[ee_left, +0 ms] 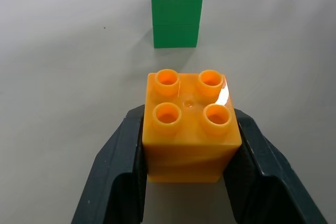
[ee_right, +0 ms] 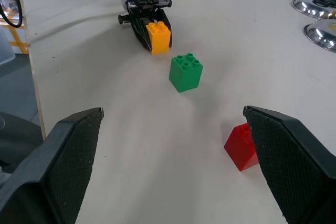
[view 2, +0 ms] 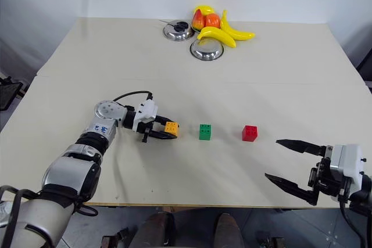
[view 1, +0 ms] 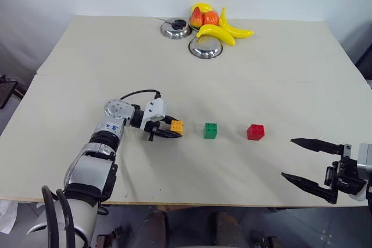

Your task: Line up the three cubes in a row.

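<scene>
Right gripper (view 1: 302, 161) hangs wide open, empty, near edge. Left gripper (view 1: 174, 129) pinches orange cube (view 1: 177, 126) by its flat sides; green cube (view 1: 211, 130) and red cube (view 1: 255, 132) sit rightward. Cubes look light, rigid, slick plastic.

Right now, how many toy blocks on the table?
3, in a row near the front edge: orange block held in the left gripper, green block in the middle, red block on the right. None look hidden.

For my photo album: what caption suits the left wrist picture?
Left gripper clasping the orange-yellow cube on the table, green cube just ahead.
</scene>
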